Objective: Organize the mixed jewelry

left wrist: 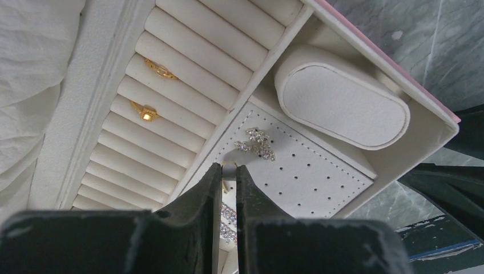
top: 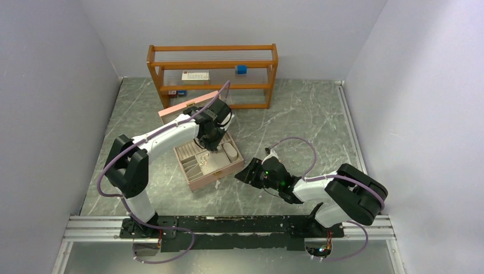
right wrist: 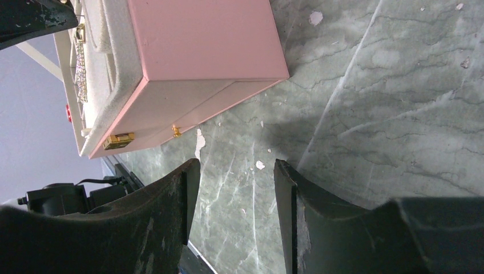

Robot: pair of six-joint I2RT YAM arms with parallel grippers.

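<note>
Gently, left gripper (left wrist: 228, 171) narrow, right gripper (right wrist: 235, 165) wide, I'd pinch the light, slippery glittering silver earring (left wrist: 255, 142) at one o'clock edgewise.

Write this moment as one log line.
left gripper: shut at earring panel | right gripper: open beside jewelry box | gold rings: slotted

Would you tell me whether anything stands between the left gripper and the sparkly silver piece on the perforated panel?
Nothing visible does. The left gripper, jaws shut, hangs over the perforated panel, and the sparkly silver piece lies just beyond its fingertips with only bare panel between. The oval cushion sits farther off.
</note>
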